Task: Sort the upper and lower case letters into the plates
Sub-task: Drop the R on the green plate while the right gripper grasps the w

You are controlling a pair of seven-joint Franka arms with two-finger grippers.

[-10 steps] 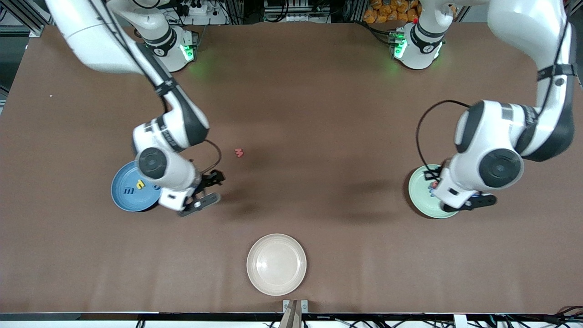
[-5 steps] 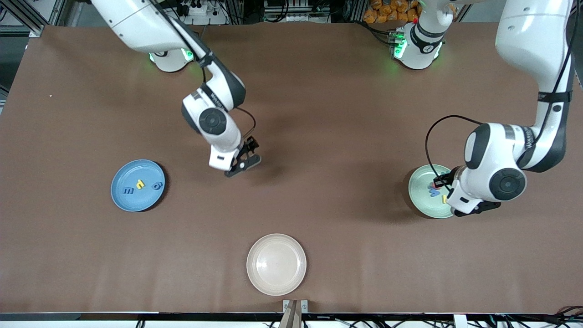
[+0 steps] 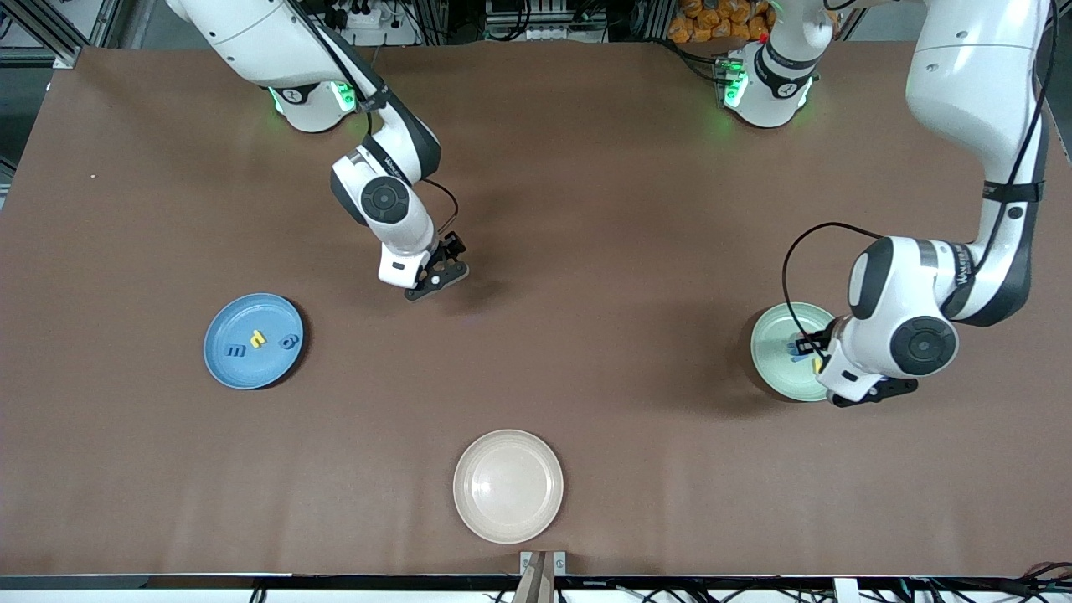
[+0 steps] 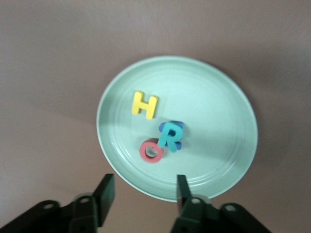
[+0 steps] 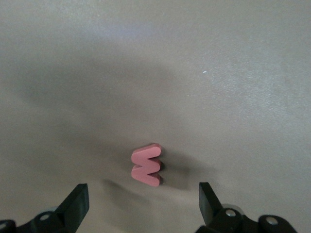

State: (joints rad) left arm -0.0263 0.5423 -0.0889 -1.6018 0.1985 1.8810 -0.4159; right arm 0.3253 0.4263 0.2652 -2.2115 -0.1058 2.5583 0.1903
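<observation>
Blue comes first, at the right arm's end of the table: the blue plate (image 3: 253,341) holds three small letters, a blue one, a yellow one and a teal one, too small in the front view to read with certainty. Next along, the right gripper (image 3: 435,272) hangs low over bare table near the middle, jaws spread wide and holding nothing. Its wrist view shows a red letter (image 5: 146,164), an m or w shape, lying flat on the brown table (image 3: 586,209) between the open fingers (image 5: 75,201), not yet touched. The cream plate (image 3: 508,485), nearest the front camera, has nothing in it.

At the left arm's end, the left gripper (image 3: 825,368) is over the mint green plate (image 4: 228,145), jaws parted about halfway and empty. On that plate lie a yellow H (image 4: 144,104), a teal R (image 4: 169,136) on top of a blue letter, and a red letter (image 4: 151,150), probably a G.

So seven letters look sorted, and the red one appears to be the last to collect.
</observation>
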